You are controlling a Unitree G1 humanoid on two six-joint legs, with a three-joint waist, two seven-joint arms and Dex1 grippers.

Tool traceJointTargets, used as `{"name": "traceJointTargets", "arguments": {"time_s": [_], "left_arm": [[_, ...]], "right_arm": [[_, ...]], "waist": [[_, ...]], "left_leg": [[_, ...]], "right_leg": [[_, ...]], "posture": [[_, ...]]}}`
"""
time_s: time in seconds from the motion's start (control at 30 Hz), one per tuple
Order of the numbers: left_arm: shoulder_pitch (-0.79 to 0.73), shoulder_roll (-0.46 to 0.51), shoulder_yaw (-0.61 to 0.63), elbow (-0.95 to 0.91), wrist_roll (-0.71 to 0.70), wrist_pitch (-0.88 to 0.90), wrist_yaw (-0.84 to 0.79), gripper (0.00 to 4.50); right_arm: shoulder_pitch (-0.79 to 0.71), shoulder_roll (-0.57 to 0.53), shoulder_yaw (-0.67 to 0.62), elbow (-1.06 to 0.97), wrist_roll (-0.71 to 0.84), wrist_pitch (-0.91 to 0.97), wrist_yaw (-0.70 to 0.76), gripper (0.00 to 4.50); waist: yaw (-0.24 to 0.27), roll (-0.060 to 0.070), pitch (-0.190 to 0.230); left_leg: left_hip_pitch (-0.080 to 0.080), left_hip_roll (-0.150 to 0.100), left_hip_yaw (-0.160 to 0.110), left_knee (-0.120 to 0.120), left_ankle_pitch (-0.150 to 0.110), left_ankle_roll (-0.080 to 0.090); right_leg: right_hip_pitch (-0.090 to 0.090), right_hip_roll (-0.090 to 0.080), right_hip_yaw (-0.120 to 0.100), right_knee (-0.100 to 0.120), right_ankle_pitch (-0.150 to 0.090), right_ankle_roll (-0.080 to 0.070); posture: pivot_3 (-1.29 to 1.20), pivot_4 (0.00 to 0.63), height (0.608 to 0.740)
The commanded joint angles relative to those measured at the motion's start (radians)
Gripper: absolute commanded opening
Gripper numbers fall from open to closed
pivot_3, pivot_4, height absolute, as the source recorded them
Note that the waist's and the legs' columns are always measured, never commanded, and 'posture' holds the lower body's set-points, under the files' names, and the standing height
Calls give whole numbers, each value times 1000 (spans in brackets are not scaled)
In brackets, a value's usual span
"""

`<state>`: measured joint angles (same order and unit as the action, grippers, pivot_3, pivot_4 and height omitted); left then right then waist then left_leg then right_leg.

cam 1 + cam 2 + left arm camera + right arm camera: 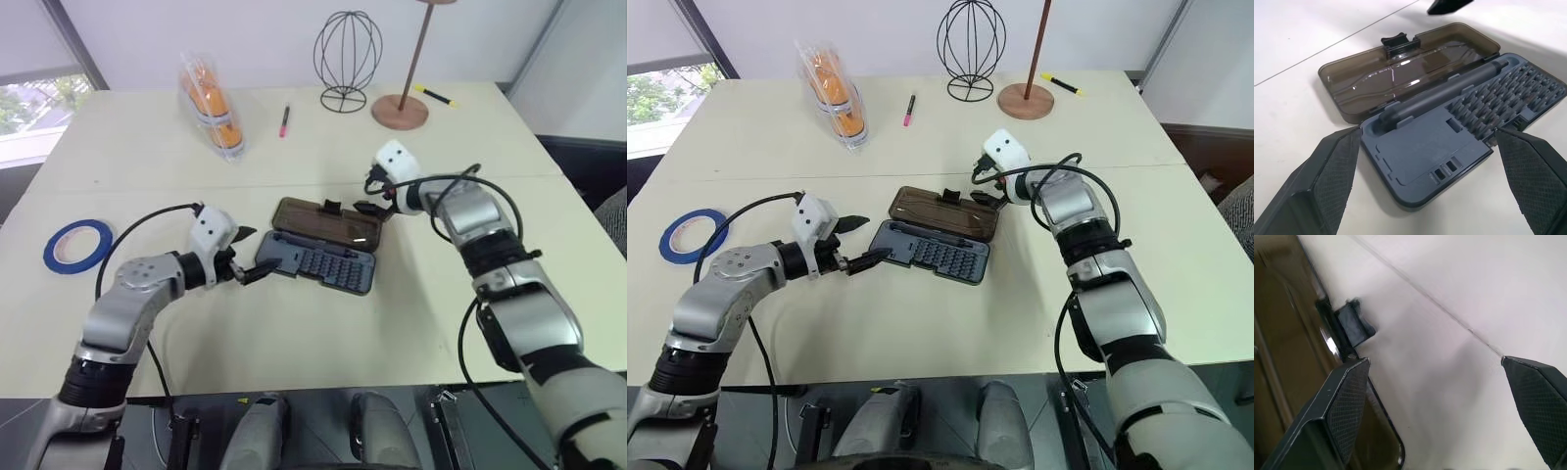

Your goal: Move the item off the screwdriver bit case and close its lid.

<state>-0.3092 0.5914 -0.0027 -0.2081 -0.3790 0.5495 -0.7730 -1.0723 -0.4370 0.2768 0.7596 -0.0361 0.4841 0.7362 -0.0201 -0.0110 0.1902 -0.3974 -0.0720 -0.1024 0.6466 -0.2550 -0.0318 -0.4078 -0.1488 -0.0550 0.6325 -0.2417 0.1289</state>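
Observation:
The screwdriver bit case (pixel 328 262) lies open mid-table, showing rows of bits and a driver handle (pixel 1449 93). Its smoky-brown lid (pixel 321 221) rests flat on the table behind the base, black latch tab (pixel 331 207) on its far edge. Nothing sits on the case. The item, a blue tape roll (pixel 78 245), lies flat far to the left. My left gripper (pixel 251 255) is open at the case's left end, fingers either side of that corner (pixel 1425 137). My right gripper (pixel 372 199) is open just beyond the lid's far right edge, one finger (pixel 1344 406) over the lid near the latch tab (pixel 1354 324).
At the back of the table stand a clear packet of orange things (pixel 211 108), a pink pen (pixel 284 119), a wire sphere ornament (pixel 346 59), a wooden stand base (pixel 400 111) and a yellow marker (pixel 434 95). The table's front edge runs close to my arms.

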Motion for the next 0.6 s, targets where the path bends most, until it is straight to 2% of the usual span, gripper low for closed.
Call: {"name": "traceJointTargets", "arguments": {"time_s": [0.03, 0.17, 0.37, 0.47, 0.6], "left_arm": [[7, 14, 35, -43, 0, -18, 14, 4500], [31, 13, 41, -71, 0, -16, 30, 4500], [45, 11, 37, -92, 2, -15, 44, 4500], [41, 13, 36, -93, -6, -12, 39, 4500], [45, 27, 40, -101, -22, 1, 15, 4500]], "right_arm": [[-49, 4, 26, 68, -42, -86, 70, 4479], [-57, 3, 35, 103, -68, -130, 118, 4479], [-64, 1, 36, 188, -122, -192, 113, 4479], [-65, 1, 34, 210, -138, -210, 120, 3687], [-62, 2, 32, 213, -147, -219, 132, 1574]], "waist": [[0, 0, 0], [-1, 0, 0], [-1, 0, 0], [-1, 0, 0], [-1, 0, 0]], "left_leg": [[0, 0, 0, 0, 0, 0], [0, 0, 0, 0, 0, 0], [0, 0, 0, 0, 0, 0], [0, 0, 0, 0, 0, 0], [0, 0, 0, 0, 0, 0]], "right_leg": [[0, 0, 0, 0, 0, 0], [0, 0, 0, 0, 0, 0], [0, 0, 0, 1, 0, 0], [0, 0, 0, 1, 0, 0], [0, 0, 0, 1, 0, 0]], "posture": [[0, 150, 740], [0, 150, 740], [0, 150, 740], [0, 150, 740], [0, 150, 740]]}}
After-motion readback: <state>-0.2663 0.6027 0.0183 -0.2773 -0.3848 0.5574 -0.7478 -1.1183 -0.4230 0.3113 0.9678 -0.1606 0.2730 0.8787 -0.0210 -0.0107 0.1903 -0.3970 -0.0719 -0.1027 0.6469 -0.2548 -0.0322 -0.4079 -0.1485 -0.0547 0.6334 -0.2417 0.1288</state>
